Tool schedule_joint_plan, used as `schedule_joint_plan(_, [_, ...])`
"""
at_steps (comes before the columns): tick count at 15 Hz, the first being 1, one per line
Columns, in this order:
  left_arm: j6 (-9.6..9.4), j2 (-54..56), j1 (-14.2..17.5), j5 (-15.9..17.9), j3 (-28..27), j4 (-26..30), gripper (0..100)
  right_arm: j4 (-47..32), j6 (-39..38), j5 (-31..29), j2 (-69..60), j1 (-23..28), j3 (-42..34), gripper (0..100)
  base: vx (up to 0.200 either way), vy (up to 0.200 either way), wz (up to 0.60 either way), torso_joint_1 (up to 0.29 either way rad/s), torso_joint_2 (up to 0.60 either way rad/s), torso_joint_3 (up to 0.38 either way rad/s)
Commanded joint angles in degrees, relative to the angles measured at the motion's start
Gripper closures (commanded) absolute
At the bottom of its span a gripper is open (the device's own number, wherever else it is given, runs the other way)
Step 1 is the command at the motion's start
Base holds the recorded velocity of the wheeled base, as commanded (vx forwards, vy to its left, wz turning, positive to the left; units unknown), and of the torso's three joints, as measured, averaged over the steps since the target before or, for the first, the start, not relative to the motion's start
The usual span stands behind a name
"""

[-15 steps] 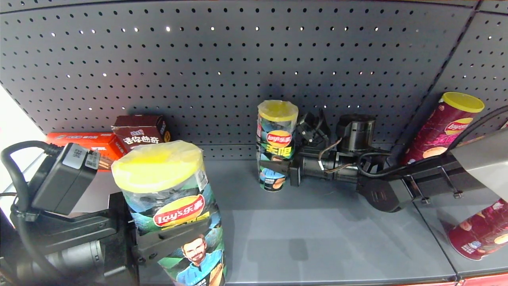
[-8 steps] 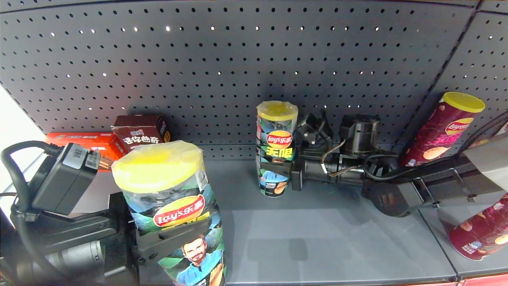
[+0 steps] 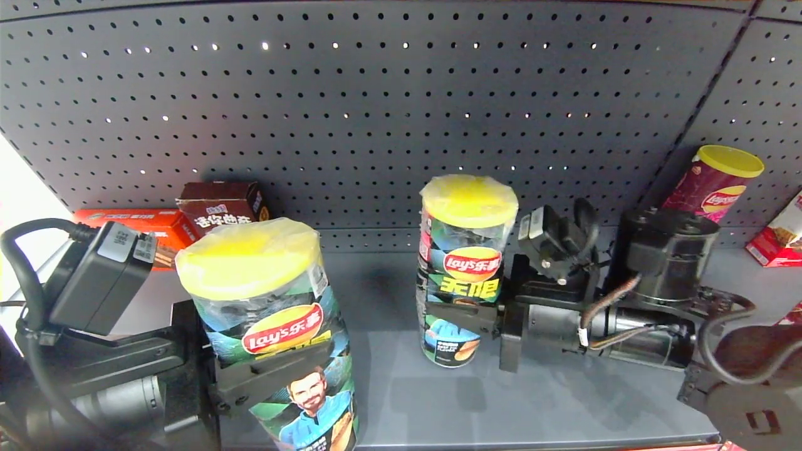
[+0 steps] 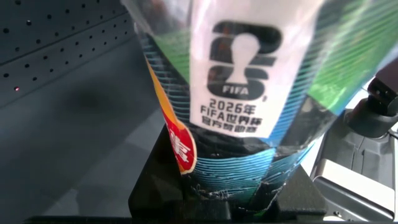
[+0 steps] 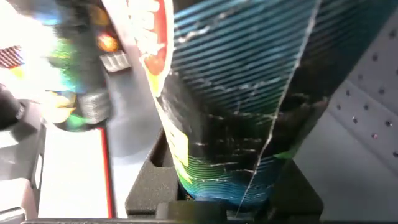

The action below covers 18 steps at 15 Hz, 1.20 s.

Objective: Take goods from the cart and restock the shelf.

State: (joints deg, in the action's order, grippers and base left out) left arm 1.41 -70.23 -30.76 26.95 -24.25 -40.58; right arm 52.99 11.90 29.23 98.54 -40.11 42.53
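A brown box (image 3: 220, 203) sits beside an orange box (image 3: 135, 223).

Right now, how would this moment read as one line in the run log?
left gripper: jaws shut on near chip can | right gripper: jaws shut on far chip can, upright, mid shelf

The hand (image 4: 229, 194) clamps a chip can (image 4: 242, 93), grey shelf (image 4: 74, 134) behind it.

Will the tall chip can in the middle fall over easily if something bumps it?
Probably, yes: the chip can in the right gripper is tall and narrow, so a bump up high could tip it. Being round, it would likely roll once down. Its shiny wrap looks slippery.
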Motion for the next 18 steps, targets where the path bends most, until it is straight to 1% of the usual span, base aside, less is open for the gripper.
schedule_joint_plan(1, [0.08, -0.1, 0.1, -0.1, 0.2, 0.0, 100, 5.5, 0.0, -0.2, -1.6, -1.8, -7.2, 100, 0.0, 0.0, 0.0, 0.0, 0.0, 0.0])
schedule_joint_plan(5, [0.08, -0.1, 0.1, -0.1, 0.2, 0.1, 100, 7.1, 0.0, 0.4, -0.8, -1.7, -11.3, 100, 0.0, 0.0, 0.0, 0.0, 0.0, 0.0])
schedule_joint_plan(8, [0.08, -0.2, 0.1, -0.1, 0.2, 0.1, 100, 7.3, 0.1, 0.6, -0.5, -1.4, -12.2, 100, 0.0, 0.0, 0.0, 0.0, 0.0, 0.0])
schedule_joint_plan(10, [0.08, -0.2, 0.9, 0.0, 0.3, 0.1, 100, 7.4, 0.3, 0.7, 0.3, -1.4, -12.5, 100, 0.0, 0.0, 0.0, 0.0, 0.0, 0.0])
schedule_joint_plan(14, [0.08, -0.1, 1.0, 0.0, 0.3, 0.1, 100, 9.8, 0.4, 0.7, 2.1, -1.4, -13.5, 100, 0.0, 0.0, 0.0, 0.0, 0.0, 0.0])
schedule_joint_plan(15, [0.08, -0.1, 1.0, 0.0, 0.3, 0.1, 100, 9.8, 0.5, 0.7, 2.2, -1.4, -13.5, 0, 0.0, 0.0, 0.0, 0.0, 0.0, 0.0])
schedule_joint_plan(18, [0.08, 0.0, 1.0, 0.0, 0.3, 0.1, 100, 9.9, 0.5, 0.7, 1.9, -1.3, -14.1, 0, 0.0, 0.0, 0.0, 0.0, 0.0, 0.0])
